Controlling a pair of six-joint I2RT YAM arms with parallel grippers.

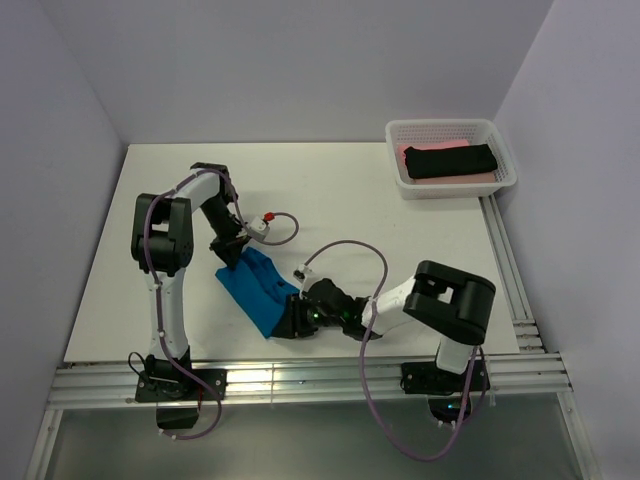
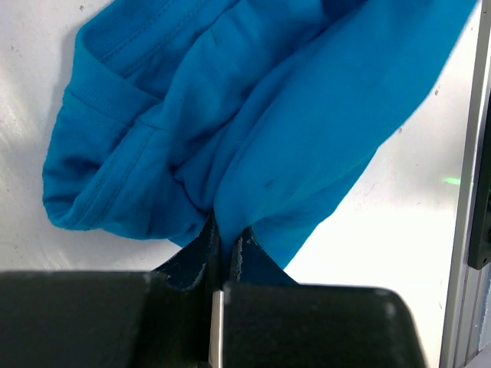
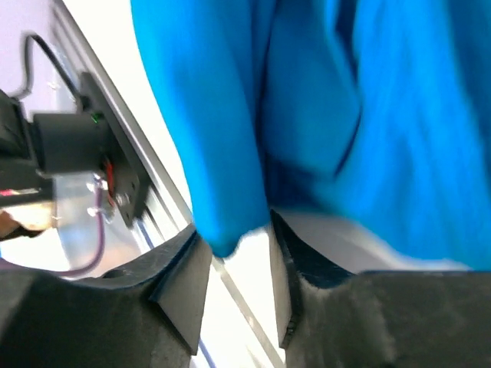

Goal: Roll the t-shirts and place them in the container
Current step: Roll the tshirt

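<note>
The turquoise-blue t-shirt [image 1: 255, 288] lies bunched and partly folded on the white table, near the front centre-left. My left gripper [image 1: 230, 256] is at its far left edge, shut on a fold of the shirt [image 2: 253, 130]. My right gripper [image 1: 288, 322] is at the shirt's near right corner. Its jaws stand open, with a hanging edge of the shirt [image 3: 222, 130] between them but not pinched. A black t-shirt [image 1: 450, 160] lies on a pink one [image 1: 452, 178] in the basket at the far right.
The white mesh basket [image 1: 397, 135] stands at the back right of the table [image 1: 400, 240]. Aluminium rails [image 1: 300, 382] run along the front edge and the right side. Grey walls close in the back and sides.
</note>
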